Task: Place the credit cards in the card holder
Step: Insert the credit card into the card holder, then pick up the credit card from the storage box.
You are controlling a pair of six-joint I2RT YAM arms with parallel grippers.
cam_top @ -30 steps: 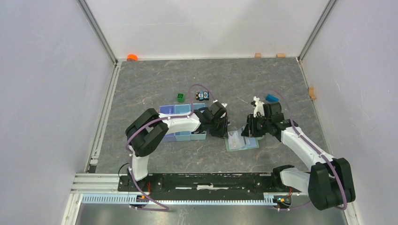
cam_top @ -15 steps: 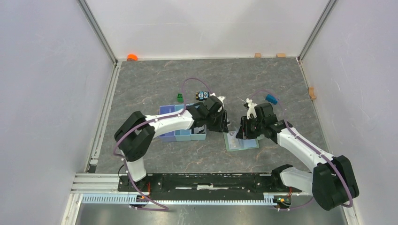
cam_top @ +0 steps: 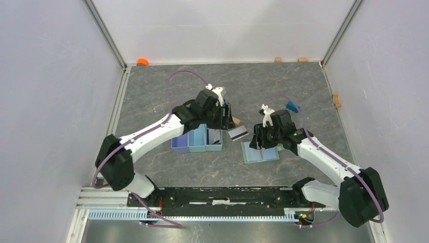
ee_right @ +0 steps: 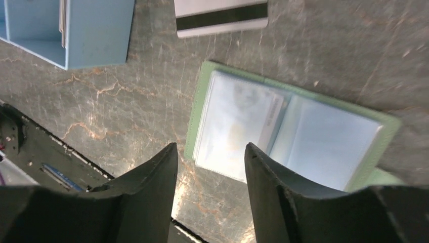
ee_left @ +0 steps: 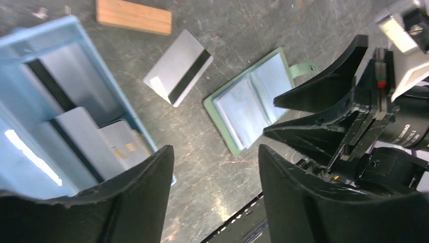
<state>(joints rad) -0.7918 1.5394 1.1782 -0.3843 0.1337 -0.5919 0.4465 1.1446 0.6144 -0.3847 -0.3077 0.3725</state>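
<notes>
One credit card [cam_top: 238,133], grey with a dark stripe, lies flat on the table between the tray and the card holder [cam_top: 259,152]; the left wrist view shows this credit card [ee_left: 178,67] too. The card holder [ee_right: 283,134] lies open, sage-green with pale slotted pages. More credit cards [ee_left: 76,96] stand inside the light blue tray [cam_top: 188,143]. My left gripper [cam_top: 225,114] hangs open above the tray's far right corner, nothing between its fingers. Open as well, my right gripper [ee_right: 211,147] hovers over the holder's left page and holds nothing.
A small wooden block [cam_top: 236,121] lies just beyond the loose card. Near the right wrist is a blue object [cam_top: 292,107]. An orange item [cam_top: 142,62] and wooden blocks [cam_top: 302,59] sit along the back wall. Walls enclose the table on three sides.
The left gripper has opened and pulled back and away from the card holder; the striped card now lies loose on the table. The right gripper has opened and shifted slightly left.
</notes>
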